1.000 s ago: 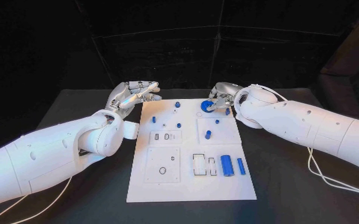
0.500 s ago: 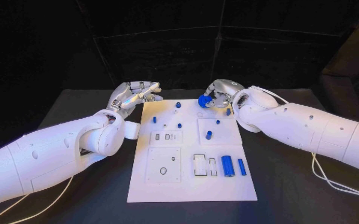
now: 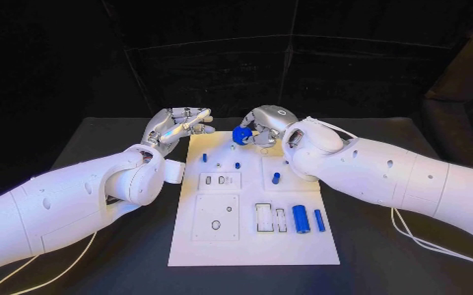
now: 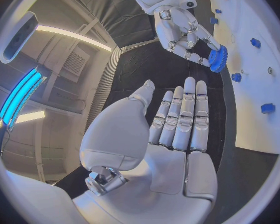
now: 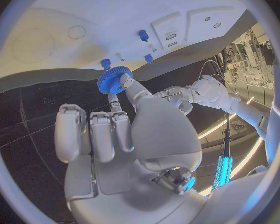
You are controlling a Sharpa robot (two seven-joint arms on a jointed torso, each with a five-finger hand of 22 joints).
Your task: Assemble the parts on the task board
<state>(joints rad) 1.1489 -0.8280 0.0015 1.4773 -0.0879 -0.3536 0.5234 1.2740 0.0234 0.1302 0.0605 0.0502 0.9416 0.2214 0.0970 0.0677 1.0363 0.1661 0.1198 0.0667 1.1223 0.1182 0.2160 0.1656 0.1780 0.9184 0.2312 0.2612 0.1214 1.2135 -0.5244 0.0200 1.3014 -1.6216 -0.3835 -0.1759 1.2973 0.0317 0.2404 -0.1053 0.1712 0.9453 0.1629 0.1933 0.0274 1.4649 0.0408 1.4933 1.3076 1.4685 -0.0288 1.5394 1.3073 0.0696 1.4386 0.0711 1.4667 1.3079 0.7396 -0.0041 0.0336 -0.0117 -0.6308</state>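
A: What has the right robot hand (image 3: 258, 126) got?

B: A blue gear (image 3: 241, 136), pinched at its fingertips and lifted over the far end of the white board (image 3: 251, 240), probably headed for one of the small metal pegs (image 3: 204, 157) below it.

A: And the left robot hand (image 3: 178, 125)?

B: Open, empty, fingers nearly straight, hanging just off the board's far left edge above the tabletop (image 3: 109, 138). I'd say it leaves the gear room.

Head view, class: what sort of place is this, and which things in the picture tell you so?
Probably a robotics lab or test cell: a black table under black drapes, a white flat task board with small blue parts, and the right robot hand holding a blue toothed gear.
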